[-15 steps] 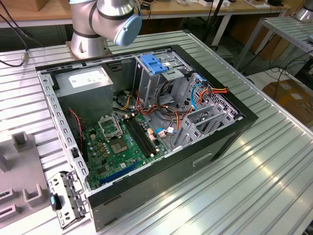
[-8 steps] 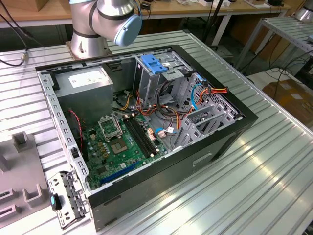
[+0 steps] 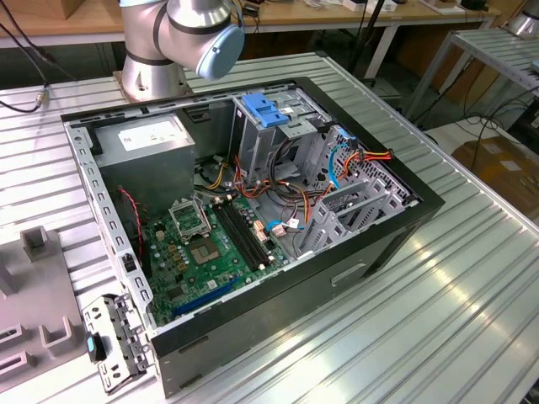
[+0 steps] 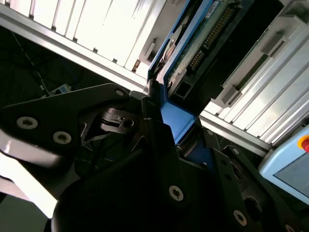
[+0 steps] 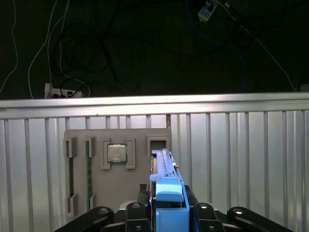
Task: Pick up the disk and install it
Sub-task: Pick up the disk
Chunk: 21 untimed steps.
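First wrist view: the gripper [image 5: 169,209] is closed narrow on the disk [image 5: 163,164], which stands on 1 thin edge between its 2 fingers, the blue plastic rail seated deepest in the grasp and the grey metal body reaching out past the fingertips. Beyond the held disk, farther from the hand, a grey fixture tray [image 5: 116,193] lies flat on the ribbed aluminium table [image 5: 241,159], and a square processor chip [image 5: 116,153] sits in 1 of the tray's pockets. Past the table's far edge, loose cables [image 5: 72,53] trail over a dark floor. In the second wrist view the gripper [image 4: 176,123] is seen close up: a dark finger [image 4: 152,116] presses against the blue rail, and the disk [image 4: 193,48] runs away from the hand with its green circuit board showing. A pale blue panel with a red button [image 4: 289,164] lies off to the side of the hand. In the exterior view the arm [image 3: 181,34] rises behind an open computer case [image 3: 295,295], which holds a green motherboard [image 3: 202,244], a grey power-supply box [image 3: 152,151] and a metal cage topped by a blue latch [image 3: 265,109].
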Motion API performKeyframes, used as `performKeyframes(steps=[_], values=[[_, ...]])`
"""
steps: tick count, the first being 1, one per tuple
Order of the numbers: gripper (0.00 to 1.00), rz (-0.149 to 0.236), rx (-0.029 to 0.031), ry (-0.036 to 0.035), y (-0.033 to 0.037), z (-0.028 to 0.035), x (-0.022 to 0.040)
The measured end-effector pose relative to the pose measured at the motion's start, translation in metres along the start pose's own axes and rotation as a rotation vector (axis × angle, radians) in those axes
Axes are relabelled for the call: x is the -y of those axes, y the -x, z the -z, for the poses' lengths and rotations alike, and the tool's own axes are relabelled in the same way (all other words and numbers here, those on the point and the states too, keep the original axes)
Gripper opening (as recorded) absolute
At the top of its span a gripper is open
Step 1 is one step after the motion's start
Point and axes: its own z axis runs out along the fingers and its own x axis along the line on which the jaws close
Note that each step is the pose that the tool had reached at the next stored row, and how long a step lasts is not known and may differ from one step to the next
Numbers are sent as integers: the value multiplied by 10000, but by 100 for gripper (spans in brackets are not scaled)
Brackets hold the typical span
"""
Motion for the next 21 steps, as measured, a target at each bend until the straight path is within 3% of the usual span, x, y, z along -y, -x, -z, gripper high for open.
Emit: performKeyframes(steps=[21], values=[[37,0,-1,0,2,157,1]])
